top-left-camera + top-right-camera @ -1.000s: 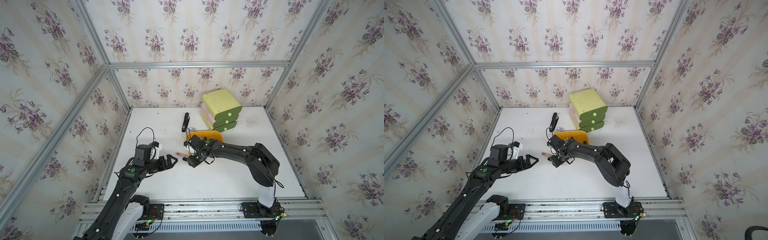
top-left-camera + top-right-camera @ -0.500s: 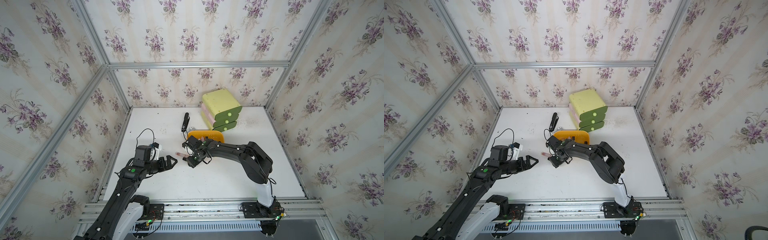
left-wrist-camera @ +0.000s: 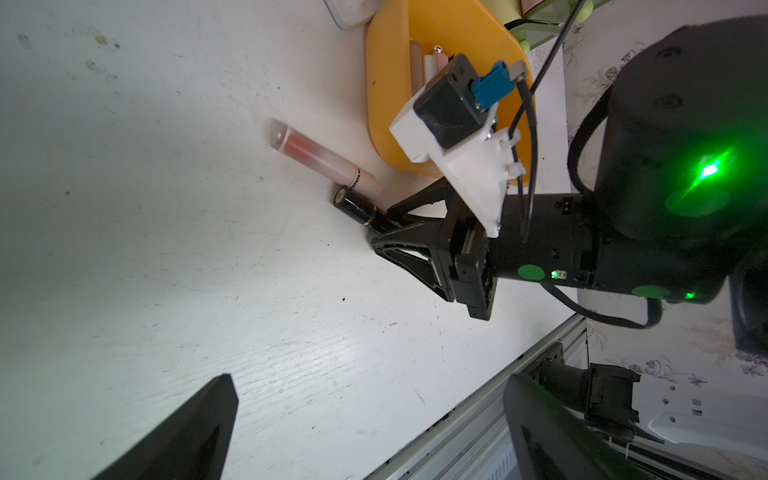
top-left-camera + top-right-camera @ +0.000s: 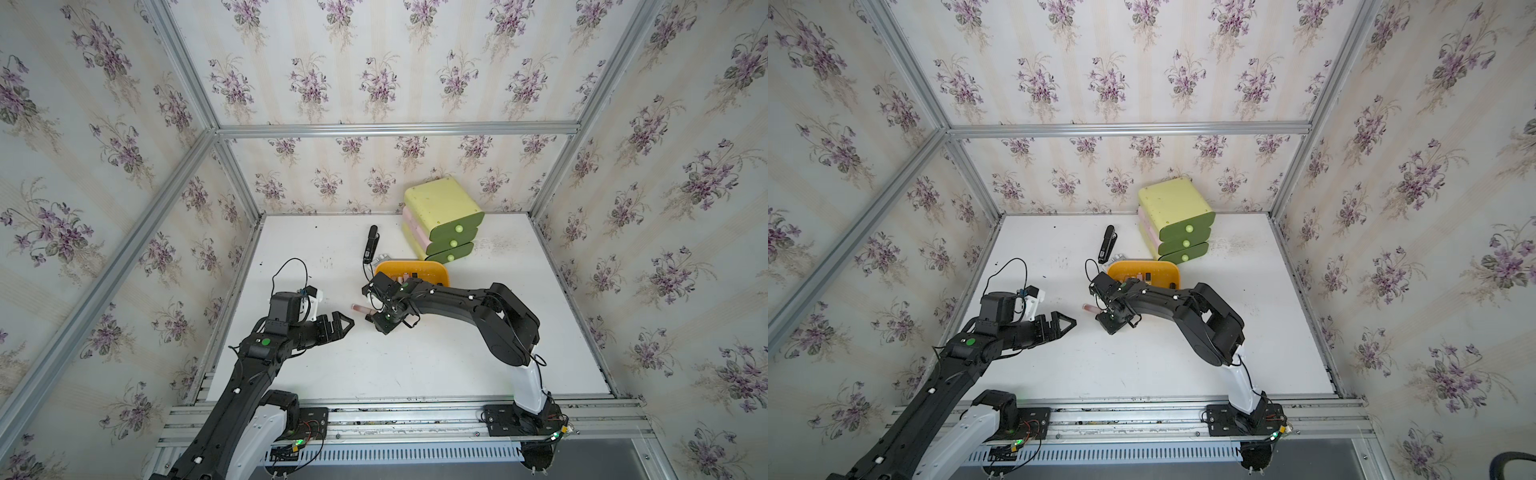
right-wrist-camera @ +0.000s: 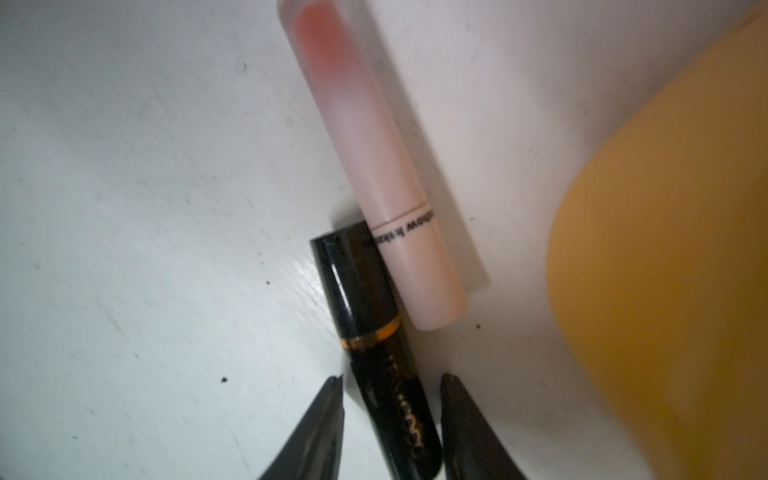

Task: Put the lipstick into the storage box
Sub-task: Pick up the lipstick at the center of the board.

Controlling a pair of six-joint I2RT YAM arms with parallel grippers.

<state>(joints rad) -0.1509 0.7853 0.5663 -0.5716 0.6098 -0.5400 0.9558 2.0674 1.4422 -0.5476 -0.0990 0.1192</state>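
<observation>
Right end effector (image 5: 390,377) — low (forearm (image 4: 451,296) level) — straddles lipstick (image 5: 372,316).

Too blurred to read: dark print on pink lipstick tube (image 5: 374,166), gold lettering on black lipstick tube (image 5: 376,353).

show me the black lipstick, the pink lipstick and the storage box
black lipstick (image 5: 370,336): right wrist view, on its gold band
pink lipstick (image 5: 374,166): right wrist view, middle of the frosted barrel
storage box (image 4: 441,270): in a top view, rim at a far corner
</observation>
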